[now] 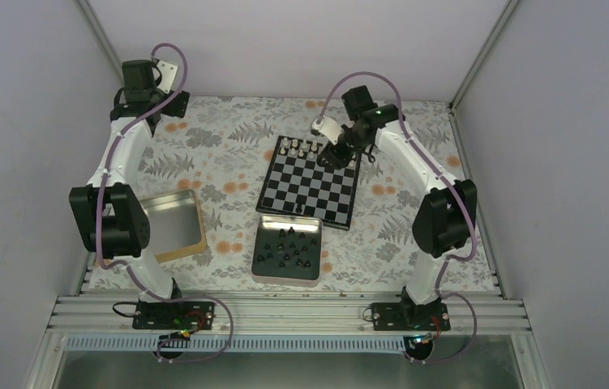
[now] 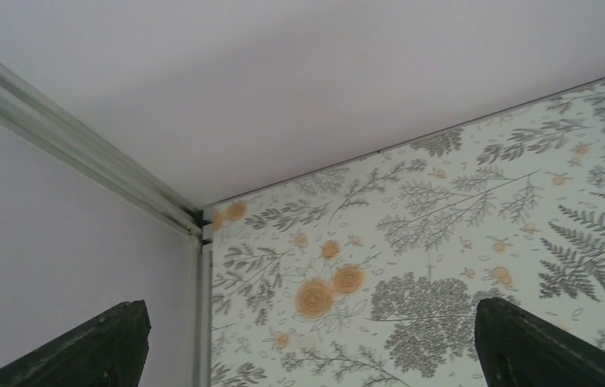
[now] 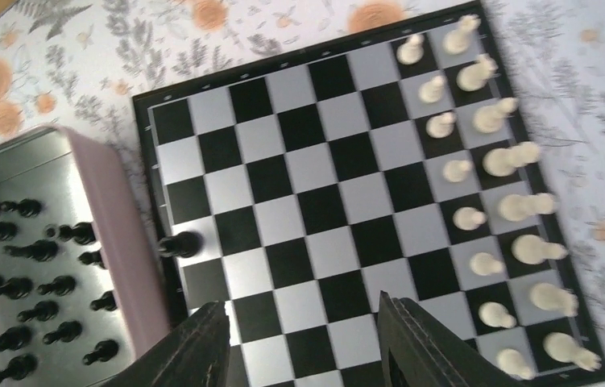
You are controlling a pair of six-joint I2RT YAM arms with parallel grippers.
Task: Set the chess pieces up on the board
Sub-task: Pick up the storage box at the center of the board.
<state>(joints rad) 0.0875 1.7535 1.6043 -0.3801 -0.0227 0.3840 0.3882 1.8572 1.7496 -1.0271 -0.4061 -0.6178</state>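
The chessboard (image 1: 310, 185) lies mid-table and fills the right wrist view (image 3: 339, 201). Pale pieces (image 3: 492, 161) stand in two rows along its far edge. One black piece (image 3: 180, 243) stands on the board's near edge row. Several black chess pieces (image 1: 289, 245) lie in the silver tin (image 1: 262, 271), also seen in the right wrist view (image 3: 33, 266). My right gripper (image 3: 303, 339) hovers open and empty above the board, near its far right corner (image 1: 340, 154). My left gripper (image 2: 311, 347) is open and empty, raised at the far left corner (image 1: 148, 96).
A gold-rimmed tin (image 1: 173, 227) lies at the left, by the left arm. The silver tin's pink-lit wall (image 3: 113, 234) touches the board's near edge. The enclosure walls and corner post (image 2: 198, 242) stand close to the left gripper.
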